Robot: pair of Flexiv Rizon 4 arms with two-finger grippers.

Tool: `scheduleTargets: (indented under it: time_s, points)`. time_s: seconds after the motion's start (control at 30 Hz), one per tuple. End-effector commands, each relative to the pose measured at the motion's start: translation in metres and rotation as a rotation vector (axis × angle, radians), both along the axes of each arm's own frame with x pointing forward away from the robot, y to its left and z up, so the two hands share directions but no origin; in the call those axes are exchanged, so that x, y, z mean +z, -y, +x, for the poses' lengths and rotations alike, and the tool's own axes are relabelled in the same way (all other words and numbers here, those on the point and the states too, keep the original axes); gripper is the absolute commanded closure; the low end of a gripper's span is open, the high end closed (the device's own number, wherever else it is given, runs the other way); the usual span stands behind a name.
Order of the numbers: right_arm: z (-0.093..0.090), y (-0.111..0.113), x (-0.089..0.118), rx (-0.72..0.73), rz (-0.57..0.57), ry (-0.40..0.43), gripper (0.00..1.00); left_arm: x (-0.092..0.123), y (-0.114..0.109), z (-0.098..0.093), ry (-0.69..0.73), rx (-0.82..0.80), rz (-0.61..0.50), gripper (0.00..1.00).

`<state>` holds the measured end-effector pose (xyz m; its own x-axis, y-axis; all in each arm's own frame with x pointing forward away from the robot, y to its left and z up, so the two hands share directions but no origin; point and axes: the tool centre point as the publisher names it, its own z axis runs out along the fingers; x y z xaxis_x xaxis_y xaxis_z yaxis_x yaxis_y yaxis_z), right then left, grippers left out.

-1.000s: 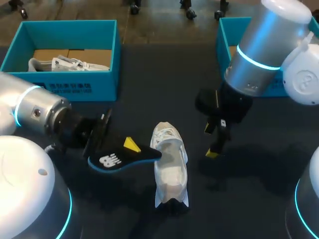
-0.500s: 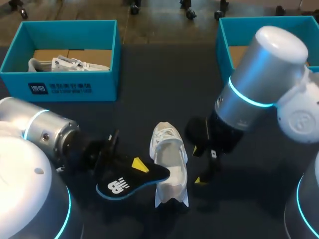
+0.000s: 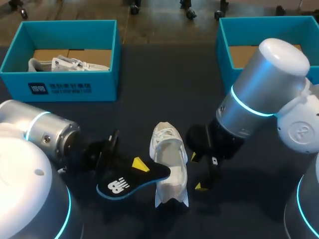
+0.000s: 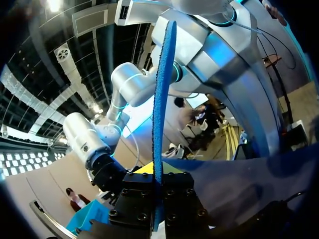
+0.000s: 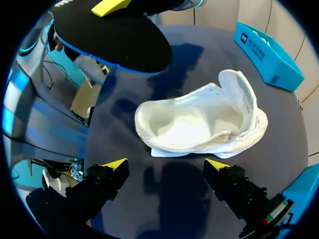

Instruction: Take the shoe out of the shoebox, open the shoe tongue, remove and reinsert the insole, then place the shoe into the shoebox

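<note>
Right gripper [image 3: 197,172] lowered (spread) beside white shoe [image 3: 170,167]; left gripper [image 4: 157,173] pinches flat black insole [image 3: 130,180].

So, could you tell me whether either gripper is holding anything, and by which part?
The left gripper is shut on the insole, one finger on each face, near mid-length. The right gripper is open beside the shoe, holding nothing.

Matt insole [image 3: 130,180], soft cloth shoe [image 3: 172,169]
</note>
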<state>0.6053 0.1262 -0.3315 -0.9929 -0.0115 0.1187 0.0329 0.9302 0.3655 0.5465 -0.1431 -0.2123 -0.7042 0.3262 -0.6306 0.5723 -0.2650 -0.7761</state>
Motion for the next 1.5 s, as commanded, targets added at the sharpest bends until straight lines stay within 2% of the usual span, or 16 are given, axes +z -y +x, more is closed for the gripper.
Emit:
scheduleTargets:
  time_s: [0.03,0.3,0.7,1.03,1.5]
  points:
    - [0.008,-0.01,-0.025,0.005,0.014,-0.005,0.0,-0.009,0.002,-0.004,-0.004,0.019,-0.017,1.0]
    - [0.011,-0.012,-0.029,0.011,0.016,0.003,0.0,-0.016,0.005,-0.009,-0.036,0.031,-0.026,1.0]
    - [0.006,-0.015,-0.031,0.006,0.009,0.015,0.0,-0.026,0.011,-0.013,-0.048,0.065,-0.05,1.0]
    - [0.001,-0.02,-0.027,-0.004,-0.003,0.045,0.0,-0.036,0.015,-0.009,-0.059,0.114,-0.06,1.0]
    - [0.001,-0.02,-0.027,-0.004,-0.003,0.045,0.0,-0.051,0.019,0.001,-0.093,0.151,-0.056,1.0]
